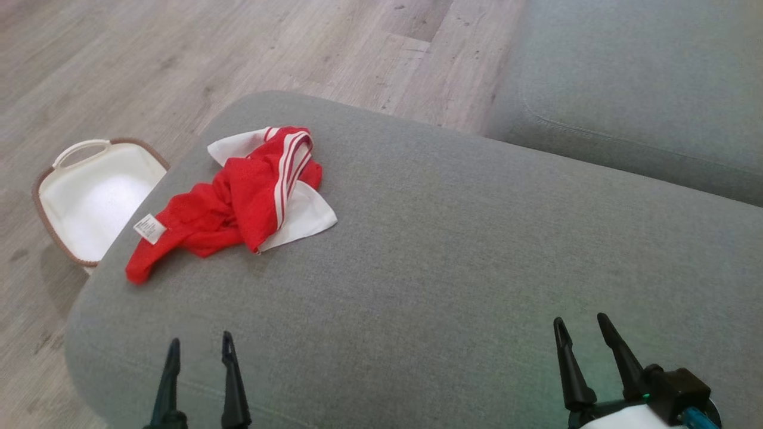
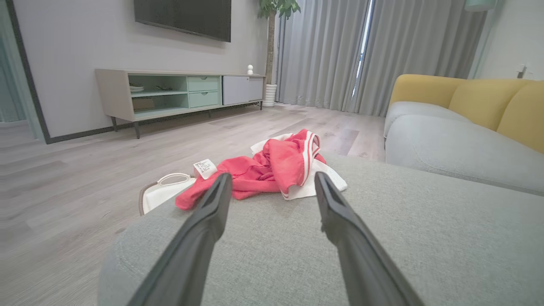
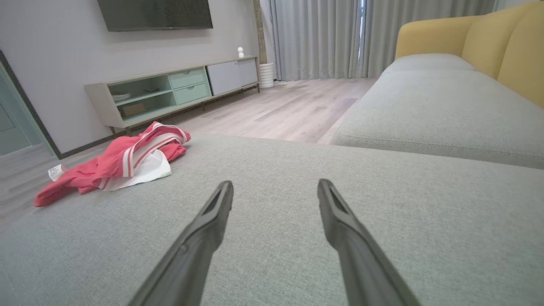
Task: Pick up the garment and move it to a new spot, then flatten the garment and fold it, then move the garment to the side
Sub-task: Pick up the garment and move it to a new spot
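A crumpled red garment (image 1: 238,202) with white panels, white stripes and a small white label lies on the far left part of the grey sofa cushion (image 1: 447,268). The left wrist view has the garment (image 2: 272,170) straight ahead beyond the fingers; in the right wrist view the garment (image 3: 123,163) lies far off to the left. My left gripper (image 1: 199,342) hovers open near the cushion's front left edge, well short of the cloth. Open and empty too, my right gripper (image 1: 581,322) sits at the lower right, far from the garment.
A white basket (image 1: 95,196) with a brown rim stands on the wood floor beside the cushion's left edge. Another grey sofa seat (image 1: 638,89) with yellow backrests (image 2: 488,102) lies to the right. A TV cabinet (image 2: 178,91) lines the far wall.
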Controlling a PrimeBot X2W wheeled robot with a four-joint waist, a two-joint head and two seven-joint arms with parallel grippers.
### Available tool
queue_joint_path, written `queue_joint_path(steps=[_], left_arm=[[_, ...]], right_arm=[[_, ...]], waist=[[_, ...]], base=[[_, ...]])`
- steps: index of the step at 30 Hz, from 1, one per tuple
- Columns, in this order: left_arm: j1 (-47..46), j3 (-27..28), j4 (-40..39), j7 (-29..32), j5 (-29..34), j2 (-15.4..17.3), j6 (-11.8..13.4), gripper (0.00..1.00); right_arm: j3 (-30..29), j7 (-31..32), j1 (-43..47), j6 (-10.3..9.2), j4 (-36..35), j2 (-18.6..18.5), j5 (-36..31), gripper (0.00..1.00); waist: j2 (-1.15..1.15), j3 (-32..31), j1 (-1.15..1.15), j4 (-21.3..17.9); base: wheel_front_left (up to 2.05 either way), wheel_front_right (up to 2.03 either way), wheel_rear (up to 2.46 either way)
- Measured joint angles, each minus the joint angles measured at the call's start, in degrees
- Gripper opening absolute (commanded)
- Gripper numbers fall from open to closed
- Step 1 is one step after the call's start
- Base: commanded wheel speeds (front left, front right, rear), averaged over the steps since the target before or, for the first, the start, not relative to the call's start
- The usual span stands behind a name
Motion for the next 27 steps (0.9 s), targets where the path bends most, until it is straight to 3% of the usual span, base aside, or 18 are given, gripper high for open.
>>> queue_joint_path(steps=[9,15,21,27], left_arm=[[-3.3,1.8,-4.6,0.0,3.3,1.3,-1.0,1.00],[-21.6,2.5,-6.3,0.0,3.8,3.5,-4.7,1.00],[-37.8,4.3,2.2,6.4,3.9,7.1,-6.5,1.00],[-52.4,4.3,17.4,15.8,2.5,7.0,-7.4,1.00]], right_arm=[[0.9,0.0,0.0,0.00,-0.1,-2.2,-0.6,1.00],[2.5,0.0,-3.9,0.00,-1.5,-10.1,-1.0,1.00],[4.1,-0.1,-9.0,0.00,-3.5,-15.5,0.6,1.00],[3.3,-0.1,-12.2,0.00,-5.7,-18.5,2.9,1.00]], waist=[[0.00,2.9,0.00,0.6],[0.00,10.2,0.01,0.4],[0.00,16.6,0.02,-0.9],[0.00,22.4,0.02,-3.0]], base=[[0.00,0.00,0.00],[0.00,0.00,0.00],[0.00,0.00,0.00],[0.00,0.00,0.00]])
